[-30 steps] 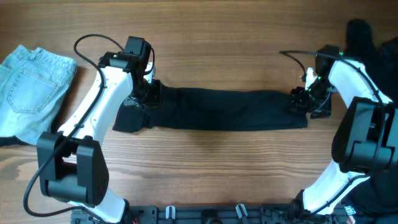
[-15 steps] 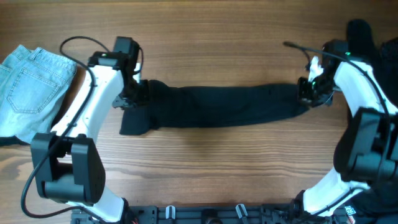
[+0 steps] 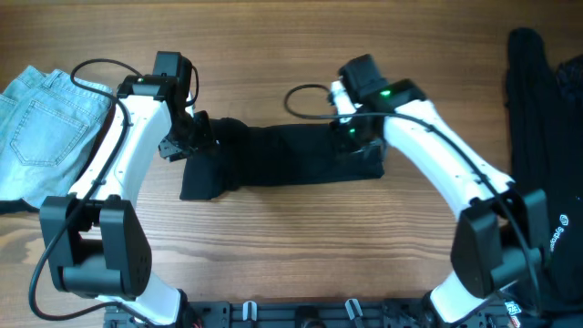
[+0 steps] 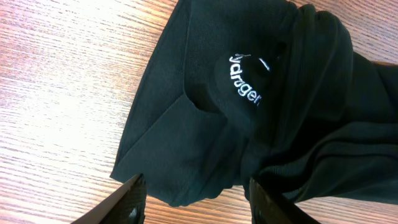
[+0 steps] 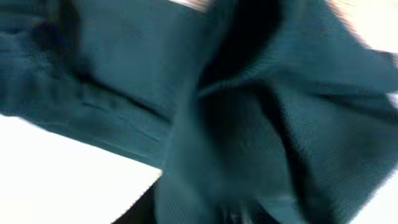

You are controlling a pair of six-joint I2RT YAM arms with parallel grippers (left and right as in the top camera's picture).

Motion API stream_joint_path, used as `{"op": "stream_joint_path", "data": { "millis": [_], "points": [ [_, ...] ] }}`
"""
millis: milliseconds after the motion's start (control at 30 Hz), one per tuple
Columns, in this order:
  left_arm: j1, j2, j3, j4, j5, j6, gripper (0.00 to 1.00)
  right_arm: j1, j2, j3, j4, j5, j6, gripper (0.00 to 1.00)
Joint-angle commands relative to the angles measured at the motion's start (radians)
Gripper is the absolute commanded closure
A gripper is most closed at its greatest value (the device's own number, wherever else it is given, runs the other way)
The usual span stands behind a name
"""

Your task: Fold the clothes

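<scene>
1. Clothes: your black garment (image 3: 273, 169) lies in a band across the middle of the table (image 3: 291, 255). A second black garment (image 3: 537, 118) sits at the right edge.
2. Your left gripper (image 3: 193, 138) is at the band's left end, with its fingers spread apart over the fabric near the white lettering (image 4: 245, 87).
3. Your right gripper (image 3: 353, 138) sits at the band's right end, opening on bunched fabric; its wrist view is blurred.
4. Jeans (image 3: 46, 128) lie at the far left.
</scene>
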Motion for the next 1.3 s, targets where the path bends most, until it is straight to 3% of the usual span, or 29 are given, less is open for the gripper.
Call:
{"op": "stream_joint_path", "data": {
  "millis": [0,67,133,400,733,800,867,967,1033,1067,1267],
  "points": [
    [0.001,-0.016,-0.005,-0.001,0.008,-0.013,0.46,0.046,0.041,0.011,0.061,-0.178,-0.041,0.37],
    [0.001,-0.016,-0.005,-0.001,0.009,-0.013,0.46,0.053,0.041,0.011,0.082,-0.217,-0.063,0.28],
    [0.001,-0.016,-0.005,-0.001,0.008,-0.013,0.44,0.050,0.041,0.011,0.077,-0.174,-0.061,0.26],
    [0.001,-0.009,-0.017,0.052,0.008,-0.013,0.17,-0.001,-0.097,0.012,0.008,0.224,0.108,0.17],
    [0.001,0.163,-0.132,0.220,0.018,-0.008,0.14,-0.073,-0.095,0.011,-0.029,0.218,0.157,0.17],
    [0.001,0.224,-0.145,0.248,0.134,0.006,0.18,-0.073,-0.095,0.012,-0.029,0.217,0.156,0.17],
    [-0.002,0.267,-0.145,0.249,0.223,0.032,0.29,-0.073,-0.095,0.012,-0.029,0.217,0.157,0.17],
    [-0.004,0.282,-0.145,0.247,0.181,0.033,0.70,-0.073,-0.095,0.012,-0.034,0.218,0.156,0.17],
    [0.010,0.274,-0.143,0.246,0.117,0.032,0.92,-0.073,-0.095,0.012,-0.036,0.219,0.155,0.17],
    [0.019,0.272,-0.142,0.242,0.091,0.032,0.96,-0.073,-0.095,0.012,-0.037,0.222,0.155,0.17],
    [0.206,0.163,0.034,0.041,-0.174,-0.010,0.96,-0.134,-0.095,0.011,-0.037,0.240,0.175,0.17]
  ]
}}
